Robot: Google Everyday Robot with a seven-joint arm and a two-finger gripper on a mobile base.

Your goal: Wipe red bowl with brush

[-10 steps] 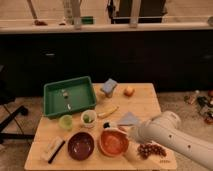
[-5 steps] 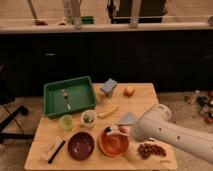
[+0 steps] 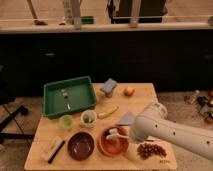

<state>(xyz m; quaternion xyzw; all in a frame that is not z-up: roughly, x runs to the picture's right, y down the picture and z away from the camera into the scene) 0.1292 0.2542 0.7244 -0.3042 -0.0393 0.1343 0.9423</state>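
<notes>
Claw [image 3: 124, 135] over the round glossy orange-red bowl [image 3: 110, 149]
The small slim white-headed brush [image 3: 113, 132] is at the claw's tip above the bowl, which stands near the wooden tabletop's [image 3: 145, 95] front edge; the claw is pinched shut

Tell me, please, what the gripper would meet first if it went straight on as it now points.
Probably the inside of the red bowl: the gripper hangs over its right side, pointing almost straight down, with the brush at its tip. Depth is unclear.

A green tray [image 3: 69, 110], maroon bowl [image 3: 81, 145], grapes [image 3: 150, 150], banana [image 3: 108, 112] and scrub brush [image 3: 52, 148] sit on the wooden table [image 3: 145, 95].
</notes>
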